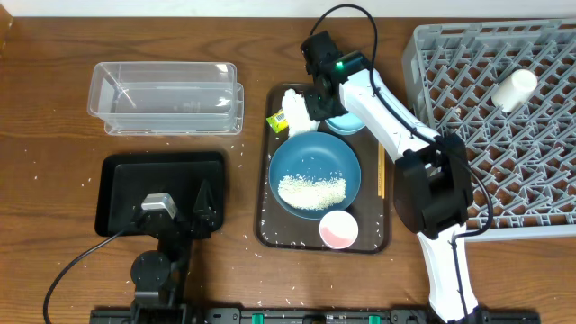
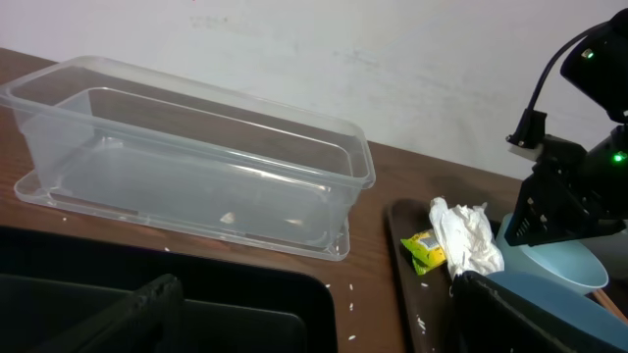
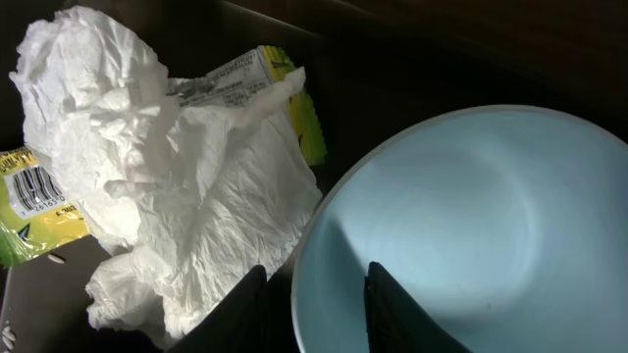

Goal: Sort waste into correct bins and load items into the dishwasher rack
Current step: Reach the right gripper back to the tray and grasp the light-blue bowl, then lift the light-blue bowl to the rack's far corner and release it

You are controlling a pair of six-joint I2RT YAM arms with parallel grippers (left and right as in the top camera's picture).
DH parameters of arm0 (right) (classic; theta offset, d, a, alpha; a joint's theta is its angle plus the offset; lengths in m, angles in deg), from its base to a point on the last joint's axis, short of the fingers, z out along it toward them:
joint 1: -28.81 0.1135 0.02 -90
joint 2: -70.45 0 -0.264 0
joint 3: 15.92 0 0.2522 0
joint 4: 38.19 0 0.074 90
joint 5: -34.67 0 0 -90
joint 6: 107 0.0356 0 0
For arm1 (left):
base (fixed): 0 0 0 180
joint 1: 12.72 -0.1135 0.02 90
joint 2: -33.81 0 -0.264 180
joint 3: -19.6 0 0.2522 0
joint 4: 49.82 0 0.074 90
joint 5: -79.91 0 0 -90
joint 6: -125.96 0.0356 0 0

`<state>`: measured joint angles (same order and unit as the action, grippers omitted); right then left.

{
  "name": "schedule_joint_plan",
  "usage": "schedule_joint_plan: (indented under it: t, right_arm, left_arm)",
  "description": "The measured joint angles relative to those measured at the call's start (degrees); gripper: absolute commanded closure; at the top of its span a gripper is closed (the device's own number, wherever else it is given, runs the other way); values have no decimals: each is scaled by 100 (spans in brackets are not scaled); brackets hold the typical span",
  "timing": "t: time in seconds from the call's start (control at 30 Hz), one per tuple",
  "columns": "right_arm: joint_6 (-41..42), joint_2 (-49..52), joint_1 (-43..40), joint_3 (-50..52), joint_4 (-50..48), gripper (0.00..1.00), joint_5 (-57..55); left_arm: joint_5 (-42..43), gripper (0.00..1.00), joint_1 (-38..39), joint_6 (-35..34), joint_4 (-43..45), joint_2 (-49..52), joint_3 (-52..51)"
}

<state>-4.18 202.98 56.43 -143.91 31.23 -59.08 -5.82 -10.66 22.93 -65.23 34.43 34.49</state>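
My right gripper point(image 3: 314, 304) stands open astride the left rim of the small light-blue bowl point(image 3: 461, 226), one finger inside and one outside, with gaps on both sides. Crumpled white tissue point(image 3: 157, 176) lies against the bowl, over a yellow-green wrapper point(image 3: 39, 196). From overhead, the right gripper point(image 1: 317, 106) is at the brown tray's far end, beside the tissue point(image 1: 295, 106) and bowl point(image 1: 346, 123). The dark-blue dish point(image 1: 315, 157) holds rice point(image 1: 311, 190). Nearby are a pink cup point(image 1: 339, 229) and chopsticks point(image 1: 382, 171). My left gripper point(image 1: 180, 211) hangs open over the black tray point(image 1: 117, 180).
The clear tub point(image 1: 166, 97) stands at the back left, behind the black tray. The grey rack point(image 1: 450, 54) fills the right side with a white cup point(image 1: 514, 89) lying in it. Loose rice grains dot the table around the brown tray point(image 1: 270, 236).
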Motion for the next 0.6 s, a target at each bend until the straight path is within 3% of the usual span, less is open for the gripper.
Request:
schedule_joint_plan:
  t: [0.6]
  right_arm:
    - [2,190,87,2,90,73,2]
  left_arm:
    - [0,11,0,0,0,0,0]
